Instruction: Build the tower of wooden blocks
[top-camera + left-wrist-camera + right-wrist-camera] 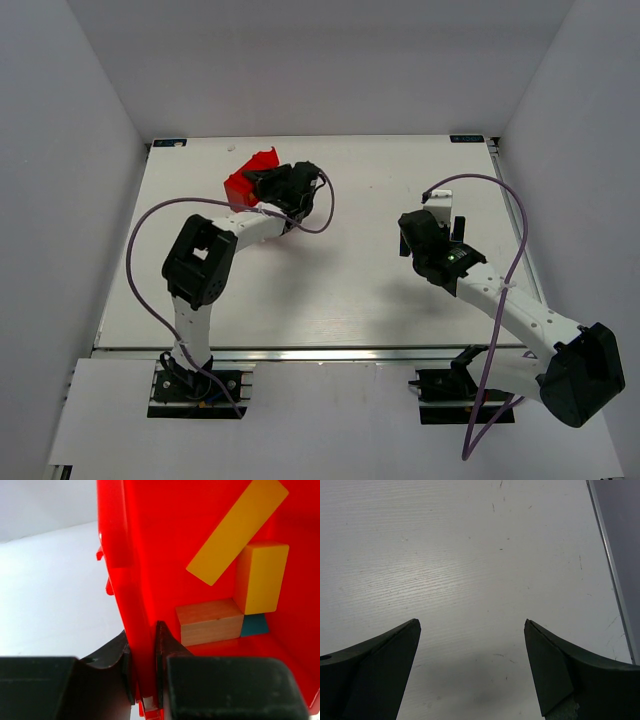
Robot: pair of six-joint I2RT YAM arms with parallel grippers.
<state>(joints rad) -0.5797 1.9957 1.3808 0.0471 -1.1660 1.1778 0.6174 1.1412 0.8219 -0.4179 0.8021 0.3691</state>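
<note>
My left gripper (144, 667) is shut on the wall of the red plastic bin (150, 555), one finger outside and one inside. The bin (250, 180) is tilted up near the back of the table, left of centre. Inside it lie a long yellow block (237, 530), a shorter yellow block (261, 577), a plain wood block (207, 622) and a teal block (254, 625). No stacked tower shows in any view. My right gripper (472, 625) is open and empty above bare table at the right (440, 222).
The white table (330, 290) has a metal edge strip on the right (612, 575). Grey walls close in the back and both sides. Purple cables loop over both arms.
</note>
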